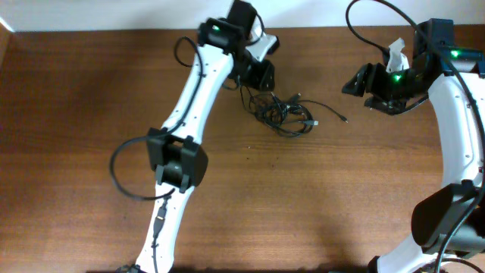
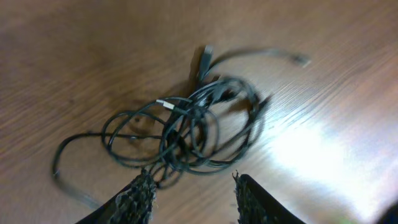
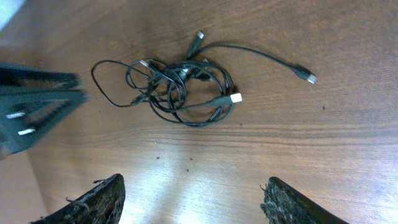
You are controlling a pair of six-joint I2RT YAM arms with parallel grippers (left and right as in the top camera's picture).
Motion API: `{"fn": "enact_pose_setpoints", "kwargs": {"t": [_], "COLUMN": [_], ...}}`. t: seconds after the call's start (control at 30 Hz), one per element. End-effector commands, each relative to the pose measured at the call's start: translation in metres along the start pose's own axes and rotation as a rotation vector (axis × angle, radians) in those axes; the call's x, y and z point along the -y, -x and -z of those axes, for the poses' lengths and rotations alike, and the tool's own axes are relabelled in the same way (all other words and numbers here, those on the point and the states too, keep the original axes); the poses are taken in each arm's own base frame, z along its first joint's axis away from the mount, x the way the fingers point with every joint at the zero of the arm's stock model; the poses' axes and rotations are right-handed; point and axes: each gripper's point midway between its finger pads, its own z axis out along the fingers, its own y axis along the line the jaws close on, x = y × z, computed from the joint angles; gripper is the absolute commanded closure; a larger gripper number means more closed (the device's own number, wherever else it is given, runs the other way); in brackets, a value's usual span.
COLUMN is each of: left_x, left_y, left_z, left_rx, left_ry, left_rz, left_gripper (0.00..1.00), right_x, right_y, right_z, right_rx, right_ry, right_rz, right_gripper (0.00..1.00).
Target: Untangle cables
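The cables (image 1: pixel 282 114) are a tangled bundle of thin black cords on the wooden table, with plug ends sticking out to the right. In the left wrist view the cables (image 2: pixel 186 127) lie just ahead of my open left gripper (image 2: pixel 193 186), whose left fingertip hangs above a loop at the bundle's near edge. In the overhead view my left gripper (image 1: pixel 260 76) is just up-left of the bundle. My right gripper (image 3: pixel 189 193) is open and empty, apart from the cables (image 3: pixel 180 90); it hangs (image 1: pixel 356 82) to their right.
The wooden table (image 1: pixel 91 114) extends widely around the bundle. One long strand with a plug (image 1: pixel 345 118) trails toward the right arm. The left gripper's dark body (image 3: pixel 31 106) shows at the left edge of the right wrist view.
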Motion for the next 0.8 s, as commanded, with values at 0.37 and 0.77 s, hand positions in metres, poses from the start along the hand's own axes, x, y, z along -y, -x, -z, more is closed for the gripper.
{"fn": "enact_pose_setpoints", "kwargs": {"t": [0.37, 0.77], "left_x": [-0.019, 0.072], "left_y": [-0.063, 0.004], "left_z": [-0.092, 0.036], "left_rx": [-0.276, 0.068], "left_ry": [-0.052, -0.466], "left_rz": [-0.211, -0.124], "left_gripper": [0.63, 1.00], "right_x": [0.007, -0.038], "right_y": [-0.003, -0.024], "right_z": [0.003, -0.016], "right_rx": [-0.001, -0.064], "right_ry": [-0.048, 0.021], "right_rz": [-0.006, 0.093], "right_gripper": [0.27, 0.27]}}
